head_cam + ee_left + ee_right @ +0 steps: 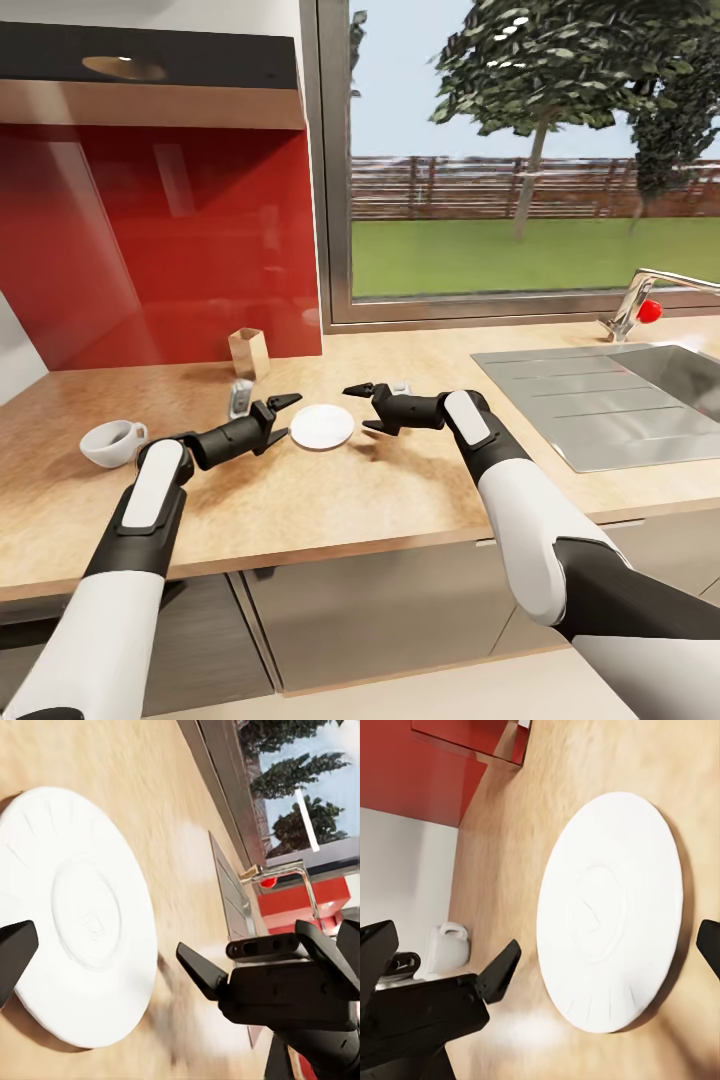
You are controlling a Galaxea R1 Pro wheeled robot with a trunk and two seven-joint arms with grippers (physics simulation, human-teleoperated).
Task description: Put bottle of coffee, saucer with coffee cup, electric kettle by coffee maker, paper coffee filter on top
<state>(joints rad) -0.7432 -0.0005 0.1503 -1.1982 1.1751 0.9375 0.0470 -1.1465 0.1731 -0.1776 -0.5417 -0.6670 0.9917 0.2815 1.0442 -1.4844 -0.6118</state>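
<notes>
The white saucer [321, 427] lies flat on the beige kitchen countertop [400, 500]. My left gripper [290, 418] is open just left of it, and my right gripper [354, 409] is open just right of it; neither holds anything. The coffee cup [112, 443] sits upright far to the left, beside my left forearm. The left wrist view shows the saucer [75, 915] close up with the right gripper's fingers [199, 971] beyond it. The right wrist view shows the saucer [611, 911], the left gripper's fingers [502, 967] and the cup [448, 949]. The coffee maker, bottle of coffee, kettle and shelf are out of view.
A tan open box [248, 353] stands by the red backsplash [150, 240], with a small pale part of my left gripper in front of it. A steel sink [610, 400] and a tap [640, 300] lie to the right under the window.
</notes>
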